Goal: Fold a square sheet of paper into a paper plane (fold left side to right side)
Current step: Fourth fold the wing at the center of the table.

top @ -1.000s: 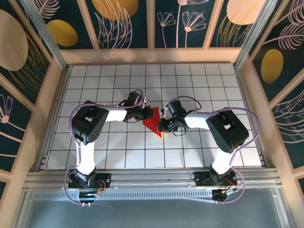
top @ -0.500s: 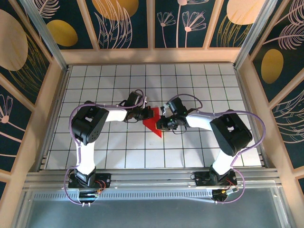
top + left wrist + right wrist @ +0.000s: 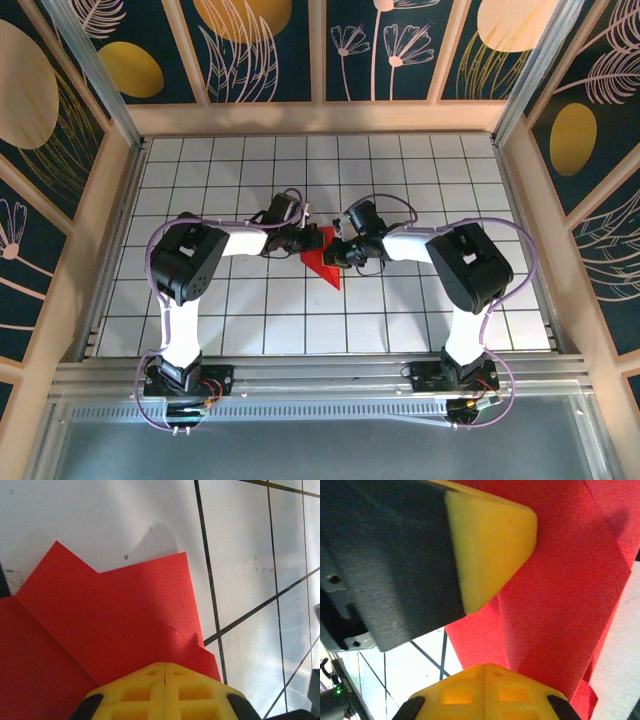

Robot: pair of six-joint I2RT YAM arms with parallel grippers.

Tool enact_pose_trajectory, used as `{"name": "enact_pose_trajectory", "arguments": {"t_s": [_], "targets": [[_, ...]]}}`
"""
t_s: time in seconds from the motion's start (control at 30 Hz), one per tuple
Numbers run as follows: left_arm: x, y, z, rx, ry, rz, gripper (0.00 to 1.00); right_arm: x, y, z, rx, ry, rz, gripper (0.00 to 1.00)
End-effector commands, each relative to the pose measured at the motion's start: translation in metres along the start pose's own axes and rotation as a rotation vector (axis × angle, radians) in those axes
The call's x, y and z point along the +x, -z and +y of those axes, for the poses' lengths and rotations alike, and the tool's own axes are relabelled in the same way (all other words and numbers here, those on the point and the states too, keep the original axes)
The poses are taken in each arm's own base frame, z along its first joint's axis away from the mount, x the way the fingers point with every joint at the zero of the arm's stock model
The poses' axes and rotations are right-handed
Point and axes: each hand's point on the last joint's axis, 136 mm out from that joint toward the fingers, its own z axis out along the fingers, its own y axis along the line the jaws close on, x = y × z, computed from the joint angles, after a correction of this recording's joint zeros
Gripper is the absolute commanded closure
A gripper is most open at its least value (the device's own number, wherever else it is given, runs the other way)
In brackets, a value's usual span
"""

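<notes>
**Paper (image 3: 320,262) part-folded, flanked by two closed grippers**

Paper lies flat near the middle of the table (image 3: 420,180). It is a narrow, creased red wedge whose tip points toward 5 o'clock in the top view. The left gripper (image 3: 306,240) sits at its 10 o'clock edge and the right gripper (image 3: 343,252) at its 2 o'clock edge. The two nearly meet over the sheet.

Both pairs of fingers are closed tip to tip, with nothing clamped between them. In the left wrist view the yellow tips (image 3: 145,690) sit at 6 o'clock, and layered red flaps fan out ahead toward 11 and 12 o'clock. In the right wrist view the red sheet runs along the 3 o'clock side, and the left gripper's yellow pad (image 3: 490,545) looms at 11 o'clock. The tips seem to press down on the sheet rather than pinch it, but I cannot tell whether they actually touch it.

The sheet looks very light and thin. It is stiff only along its creases and limp elsewhere. It should slide easily on the smooth tiles, so one tip needs to pin it while the other works. Flaps that are not pressed hard will likely spring back up. A sharp drag could tear or wrinkle it.

The best hold is probably a free flap edge away from the crease, such as the corners toward 12 o'clock in the left wrist view. A fingertip can slip under there and lift. The stacked layers near the centre fold are better for holding the sheet down.
</notes>
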Motion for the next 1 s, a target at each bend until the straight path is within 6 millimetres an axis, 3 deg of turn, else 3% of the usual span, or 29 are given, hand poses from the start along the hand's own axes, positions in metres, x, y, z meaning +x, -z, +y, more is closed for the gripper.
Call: {"name": "enact_pose_trajectory", "arguments": {"t_s": [0.0, 0.37, 0.97], "targets": [[0.017, -0.002, 0.033, -0.119, 0.025, 0.046, 1.0, -0.006, -0.002, -0.001, 0.002, 0.001, -0.011, 1.0], [0.018, -0.004, 0.042, -0.163, 0.054, 0.045, 1.0, 0.036, -0.007, -0.028, 0.055, -0.06, 0.079, 1.0], [0.017, -0.006, 0.051, -0.202, 0.078, 0.042, 1.0, 0.081, 0.002, -0.033, 0.055, -0.102, 0.148, 1.0]]}}
